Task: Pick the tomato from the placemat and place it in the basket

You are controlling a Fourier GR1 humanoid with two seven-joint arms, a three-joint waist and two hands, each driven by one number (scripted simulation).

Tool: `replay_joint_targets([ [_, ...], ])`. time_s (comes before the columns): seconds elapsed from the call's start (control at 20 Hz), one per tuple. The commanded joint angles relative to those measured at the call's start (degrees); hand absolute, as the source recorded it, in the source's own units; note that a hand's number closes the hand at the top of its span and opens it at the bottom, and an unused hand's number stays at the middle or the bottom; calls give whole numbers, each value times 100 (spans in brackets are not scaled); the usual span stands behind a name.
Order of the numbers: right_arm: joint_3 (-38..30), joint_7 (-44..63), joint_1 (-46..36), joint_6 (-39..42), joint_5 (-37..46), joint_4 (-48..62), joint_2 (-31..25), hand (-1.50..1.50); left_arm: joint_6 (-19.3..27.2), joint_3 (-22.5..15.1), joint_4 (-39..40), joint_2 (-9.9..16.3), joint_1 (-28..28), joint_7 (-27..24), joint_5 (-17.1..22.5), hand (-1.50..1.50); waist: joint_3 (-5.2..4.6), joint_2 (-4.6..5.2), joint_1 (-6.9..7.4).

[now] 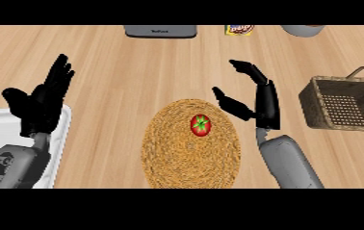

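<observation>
Both hands are spread, holding nothing. Right hand (259,99) hovers just right of the tomato (201,125) on the placemat (171,161); left hand (43,99) rests at the left edge.

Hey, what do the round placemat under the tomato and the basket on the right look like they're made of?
The placemat looks like woven straw or raffia: golden, matte, fibrous. The basket appears to be dark brown wicker, with an open weave showing in its wall and a handle above.

Along the far edge of your wooden counter (128,75) sits a grey appliance (161,31); to its right you find a yellow snack packet (240,29); further right, a grey round vessel (304,30), cut off by the view; at the lower left edge lies a white tray (62,128).
</observation>
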Motion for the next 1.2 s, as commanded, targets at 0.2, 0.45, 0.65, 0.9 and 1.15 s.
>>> replay_joint_targets([
  [0.2, 327, 2687, -523, -1559, 2586, 302, 93, -150, 30, 163, -34, 159, 169, 225, -10, 0, -28, -95, -178],
  [0.45, 891, 4278, -612, 923, 2664, 116, -529, -150, 136, 107, 31, 40, 153, 248, -64, 0, -50, -166, -287],
  [0.65, 1193, 5285, -805, 2621, 2126, -317, -616, -150, 136, 79, -11, -42, 298, 129, -76, 0, -38, -159, -254],
  [0.9, 1145, 6956, -1032, 4009, 1467, -1873, -622, -150, 144, 76, -133, -121, 380, 105, -115, 0, -12, -112, -265],
  [1.15, 890, 7778, -862, 4342, 1203, -2811, -471, -150, -95, 297, -60, -54, 169, 190, -183, 0, -2, -41, -179],
])
